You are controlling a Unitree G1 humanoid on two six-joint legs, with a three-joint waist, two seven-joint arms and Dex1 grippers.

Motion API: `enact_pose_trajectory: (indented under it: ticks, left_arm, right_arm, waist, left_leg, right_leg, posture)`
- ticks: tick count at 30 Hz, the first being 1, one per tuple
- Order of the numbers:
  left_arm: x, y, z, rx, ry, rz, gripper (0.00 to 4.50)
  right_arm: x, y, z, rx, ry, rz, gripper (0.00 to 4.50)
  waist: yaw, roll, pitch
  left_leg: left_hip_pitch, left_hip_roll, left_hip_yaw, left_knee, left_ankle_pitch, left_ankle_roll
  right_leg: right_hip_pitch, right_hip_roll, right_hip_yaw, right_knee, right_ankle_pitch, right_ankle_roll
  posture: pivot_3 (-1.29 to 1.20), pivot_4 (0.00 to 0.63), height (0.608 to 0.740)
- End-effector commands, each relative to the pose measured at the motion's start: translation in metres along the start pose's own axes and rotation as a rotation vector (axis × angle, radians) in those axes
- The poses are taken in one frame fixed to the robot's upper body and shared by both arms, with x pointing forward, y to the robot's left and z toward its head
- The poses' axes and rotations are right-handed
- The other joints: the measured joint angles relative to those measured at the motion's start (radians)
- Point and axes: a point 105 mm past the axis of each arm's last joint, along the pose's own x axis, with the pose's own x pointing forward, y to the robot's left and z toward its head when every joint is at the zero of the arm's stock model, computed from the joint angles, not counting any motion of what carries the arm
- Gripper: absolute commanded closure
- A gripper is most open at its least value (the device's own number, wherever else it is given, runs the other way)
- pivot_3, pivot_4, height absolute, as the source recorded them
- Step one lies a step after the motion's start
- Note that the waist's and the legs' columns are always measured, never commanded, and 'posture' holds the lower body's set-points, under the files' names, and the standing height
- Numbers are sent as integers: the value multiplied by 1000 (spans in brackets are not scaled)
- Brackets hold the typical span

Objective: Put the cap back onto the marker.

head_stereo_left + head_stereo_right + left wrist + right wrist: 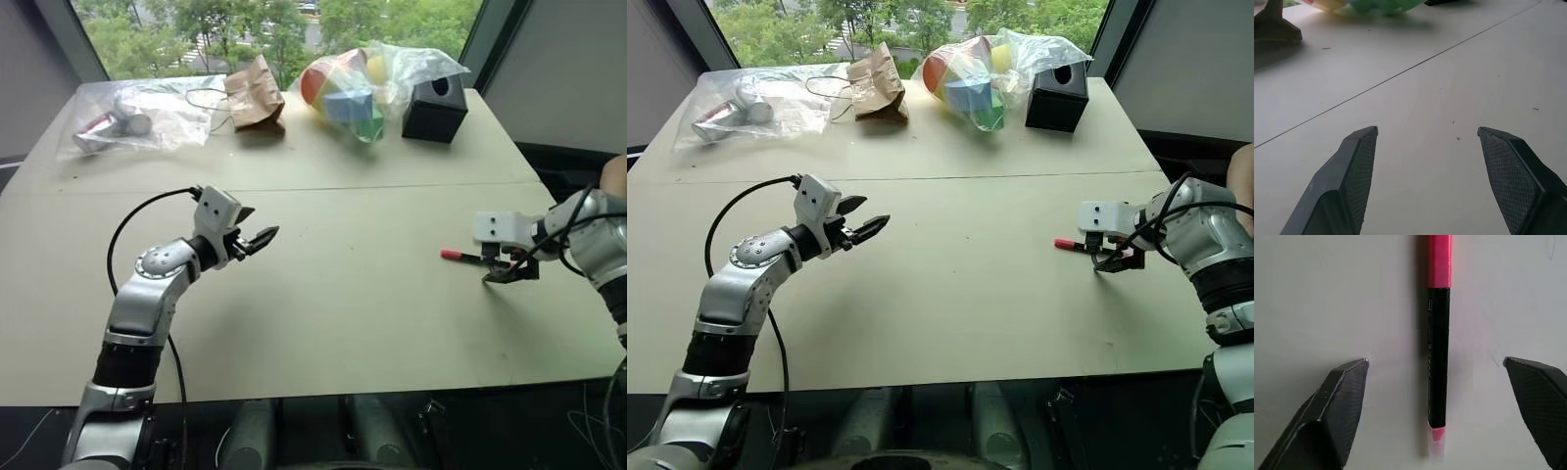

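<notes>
Beige worktop (pixel 323 323): slim black marker with pink-red cap (pixel 1438 333) lying at right between released right gripper (pixel 1437 377) jaws; left gripper (pixel 257 238) jaws released, empty. Risk: round marker rolling if nudged.

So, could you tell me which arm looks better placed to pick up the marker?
The right. Its open gripper points down over the marker, which lies on the table between its fingers. The left gripper, also open, hangs well away across the table.
</notes>
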Motion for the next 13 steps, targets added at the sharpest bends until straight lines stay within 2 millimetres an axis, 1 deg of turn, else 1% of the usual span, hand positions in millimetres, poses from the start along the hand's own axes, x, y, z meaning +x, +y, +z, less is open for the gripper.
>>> enact_pose_trajectory:
  ticks: [1, 4, 6, 8, 9, 10, 11, 13]
  left_arm:
    - [-10, 7, 24, 28, -100, 34, 1085]
    - [-17, 15, 27, 7, -130, 64, 1085]
    - [-28, 26, 30, -7, -152, 130, 1085]
    - [-42, 42, 28, 22, -131, 240, 1085]
    - [-47, 48, 24, 23, -107, 276, 1085]
    - [-53, 51, 21, 5, -94, 299, 1085]
    - [-58, 53, 18, -13, -82, 312, 1085]
    - [-69, 52, 10, -21, -41, 322, 1085]
  right_arm:
    - [-21, -17, 19, 68, -133, -106, 29]
    - [-33, -30, 33, 149, -240, -186, 29]
    - [-53, -46, 49, 264, -409, -292, 29]
    - [-78, -53, 63, 357, -626, -380, 29]
    - [-87, -52, 66, 404, -712, -394, 29]
    - [-94, -46, 69, 446, -797, -388, 29]
    - [-98, -40, 70, 483, -849, -390, 29]
    - [-100, -28, 66, 558, -906, -413, 29]
  waist:
    - [-3, 0, 0]
    - [-2, 1, 0]
    - [-3, 1, 0]
    - [-2, 1, 0]
    - [0, 1, 0]
    - [2, 1, 0]
    - [7, 1, 0]
    - [9, 0, 0]
  left_leg:
    - [0, 0, 0, 0, 0, 0]
    - [0, 0, 0, 0, 0, 0]
    - [0, 1, 0, 0, 0, 0]
    - [0, 1, 0, 0, 0, 0]
    - [0, 1, -1, -1, 0, 0]
    - [0, 1, -1, -1, 0, 0]
    - [0, 1, -2, -1, 0, 0]
    - [-1, 1, -5, -1, 0, 0]
  right_leg:
    - [0, 0, 0, 0, 0, 0]
    - [0, 1, 0, 0, 0, 0]
    - [0, 1, 0, 0, 0, 0]
    - [0, 1, 0, 0, 0, 0]
    - [0, 2, 0, 0, 0, 0]
    - [0, 2, 0, 0, 0, 0]
    - [0, 2, -1, 0, 0, 0]
    - [2, 2, -2, -1, 0, 1]
  posture:
    - [0, 150, 740]
    - [0, 150, 740]
    - [0, 150, 740]
    - [0, 150, 740]
    - [0, 150, 740]
    - [0, 150, 740]
    - [0, 150, 740]
    - [0, 150, 740]
